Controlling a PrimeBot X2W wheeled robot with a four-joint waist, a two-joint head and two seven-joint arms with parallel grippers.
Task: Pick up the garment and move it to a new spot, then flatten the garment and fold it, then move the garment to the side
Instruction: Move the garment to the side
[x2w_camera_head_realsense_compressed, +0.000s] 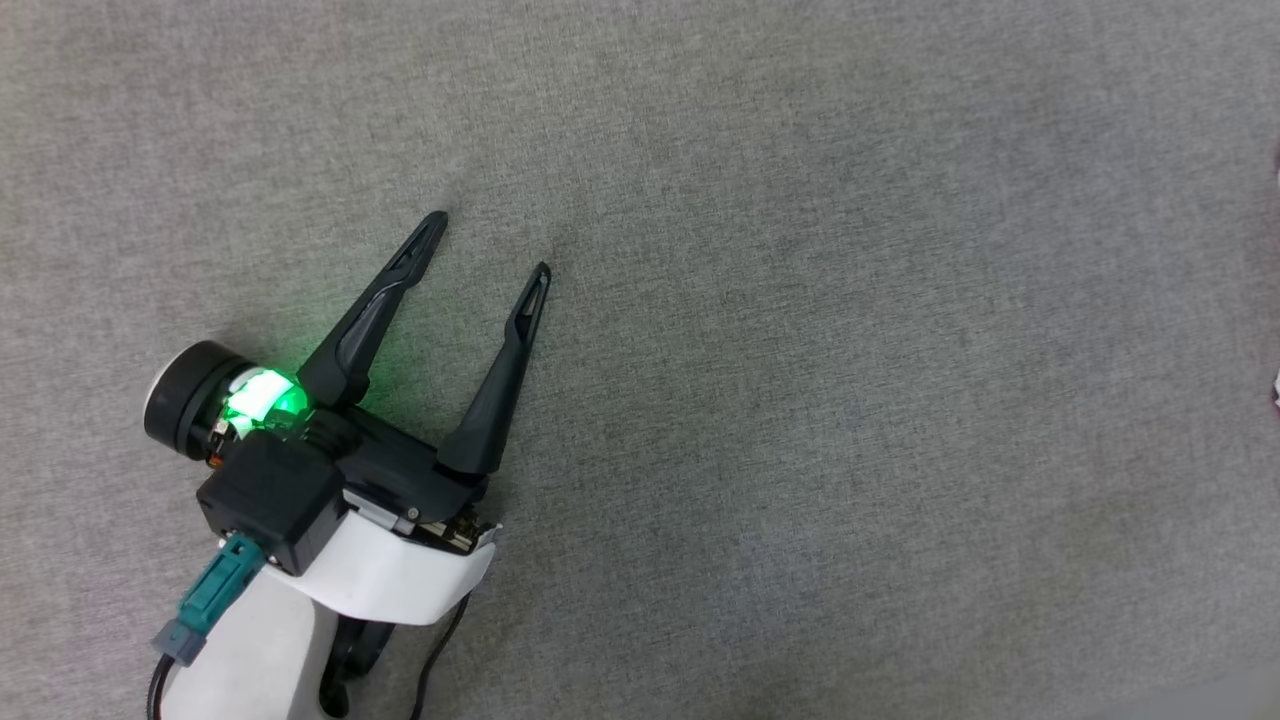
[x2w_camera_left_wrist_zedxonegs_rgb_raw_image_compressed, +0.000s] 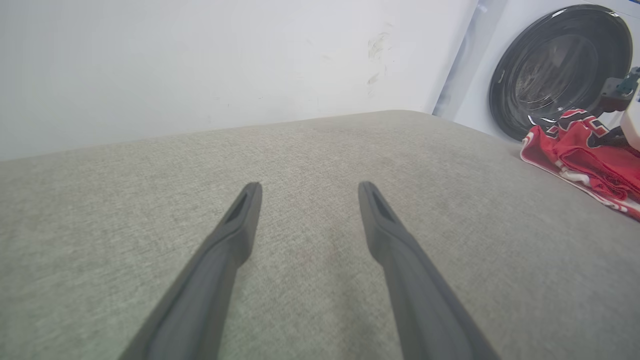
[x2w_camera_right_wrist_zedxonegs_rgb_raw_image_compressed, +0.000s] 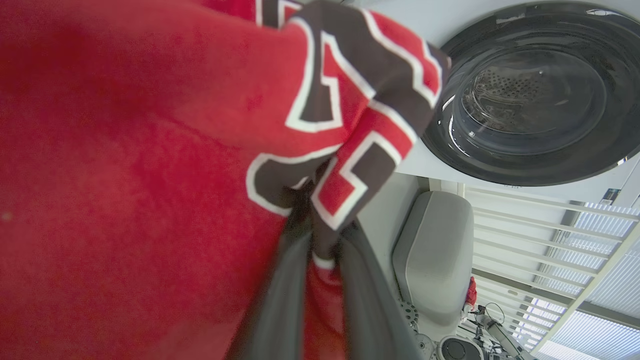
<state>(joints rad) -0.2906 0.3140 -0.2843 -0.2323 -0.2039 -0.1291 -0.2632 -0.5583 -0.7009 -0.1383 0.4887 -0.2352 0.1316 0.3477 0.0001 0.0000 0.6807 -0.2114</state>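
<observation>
A soft grey cloth surface (x2w_camera_head_realsense_compressed: 800, 400) lies under the arms, with a washing machine (x2w_camera_left_wrist_zedxonegs_rgb_raw_image_compressed: 555, 70) behind it. The left gripper (x2w_camera_head_realsense_compressed: 491, 242) rests wide open, holding nothing. The garment (x2w_camera_left_wrist_zedxonegs_rgb_raw_image_compressed: 585, 160) sits bunched up well off to its right. The right gripper (x2w_camera_right_wrist_zedxonegs_rgb_raw_image_compressed: 320, 230) pinches the red cloth tight between both fingers.

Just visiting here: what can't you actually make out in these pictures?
Right wrist view: the right tool has its fingertips buried in the garment, and the crumpled print can't be read.
Left wrist view: the garment runs off the right edge, so its full shape is lost.
Head view: pale scraps at the right edge are too small to identify.
</observation>
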